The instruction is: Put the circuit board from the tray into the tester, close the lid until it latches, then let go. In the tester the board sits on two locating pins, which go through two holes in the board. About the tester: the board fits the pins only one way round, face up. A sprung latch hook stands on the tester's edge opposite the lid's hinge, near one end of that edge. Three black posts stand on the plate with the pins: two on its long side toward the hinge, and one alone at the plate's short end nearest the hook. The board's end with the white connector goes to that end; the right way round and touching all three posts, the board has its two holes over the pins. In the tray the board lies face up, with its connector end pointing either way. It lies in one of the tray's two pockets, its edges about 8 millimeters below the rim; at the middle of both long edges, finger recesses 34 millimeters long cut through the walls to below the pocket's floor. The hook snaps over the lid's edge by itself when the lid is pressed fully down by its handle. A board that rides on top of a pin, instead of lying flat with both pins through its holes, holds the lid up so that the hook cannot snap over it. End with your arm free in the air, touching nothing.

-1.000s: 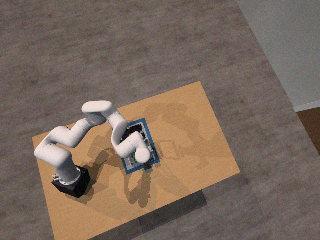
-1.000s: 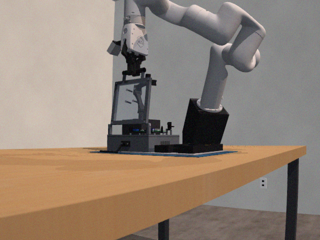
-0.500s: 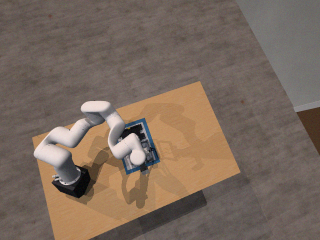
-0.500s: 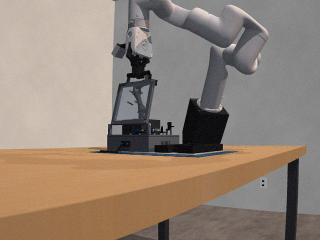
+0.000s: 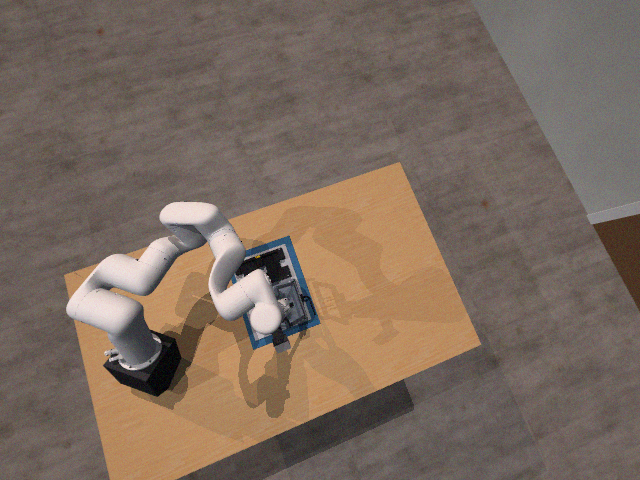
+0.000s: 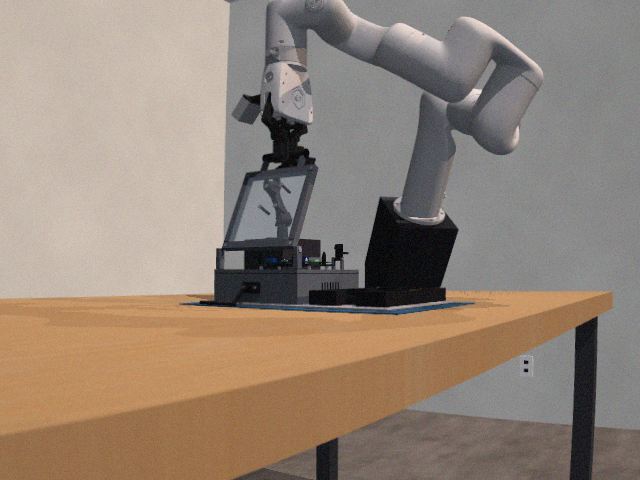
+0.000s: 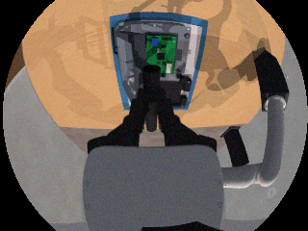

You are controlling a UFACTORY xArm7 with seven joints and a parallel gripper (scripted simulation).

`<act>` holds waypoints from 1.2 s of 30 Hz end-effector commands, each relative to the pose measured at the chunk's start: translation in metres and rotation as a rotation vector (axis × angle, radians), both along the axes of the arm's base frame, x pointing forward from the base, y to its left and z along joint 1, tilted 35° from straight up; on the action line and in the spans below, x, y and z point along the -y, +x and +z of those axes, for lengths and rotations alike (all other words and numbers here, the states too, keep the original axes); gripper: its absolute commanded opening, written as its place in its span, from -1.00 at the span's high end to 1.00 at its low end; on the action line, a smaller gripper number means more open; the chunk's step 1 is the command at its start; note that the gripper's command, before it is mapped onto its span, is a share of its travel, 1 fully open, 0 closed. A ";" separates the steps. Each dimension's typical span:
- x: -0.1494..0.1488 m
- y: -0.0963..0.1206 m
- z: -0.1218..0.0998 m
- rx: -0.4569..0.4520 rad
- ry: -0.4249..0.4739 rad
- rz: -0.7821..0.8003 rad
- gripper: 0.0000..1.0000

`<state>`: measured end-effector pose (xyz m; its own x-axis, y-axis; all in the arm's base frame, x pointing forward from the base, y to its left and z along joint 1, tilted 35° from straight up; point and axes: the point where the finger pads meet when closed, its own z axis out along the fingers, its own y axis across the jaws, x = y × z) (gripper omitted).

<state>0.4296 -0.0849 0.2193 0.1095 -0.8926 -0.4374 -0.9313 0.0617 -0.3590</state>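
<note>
The grey tester (image 6: 289,286) (image 5: 295,305) stands on a blue mat (image 6: 361,308) (image 7: 117,58). The green circuit board (image 7: 161,52) (image 6: 273,262) lies inside the tester on the plate. The clear lid (image 6: 305,201) is tilted partway over toward the board, still steep. My gripper (image 6: 285,156) (image 7: 151,96) is shut on the lid's handle at the lid's upper edge. The latch hook (image 6: 339,253) stands free at the tester's right edge. The black tray (image 6: 382,296) (image 5: 268,263) lies beside the tester; I cannot see into its pockets from the side.
The arm's black base (image 6: 408,242) (image 5: 144,369) stands behind the tray. The wooden table (image 6: 258,351) extends wide in front of the mat. A black cable leaves the tester's left front.
</note>
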 end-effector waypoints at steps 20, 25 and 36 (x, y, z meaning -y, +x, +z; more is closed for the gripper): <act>-0.012 -0.027 -0.031 0.003 -0.001 -0.002 1.00; -0.015 -0.033 -0.040 0.003 -0.001 -0.002 1.00; -0.023 -0.042 -0.059 0.003 -0.001 -0.002 1.00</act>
<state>0.3896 -0.0631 0.1646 0.1090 -0.8927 -0.4374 -0.9315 0.0618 -0.3584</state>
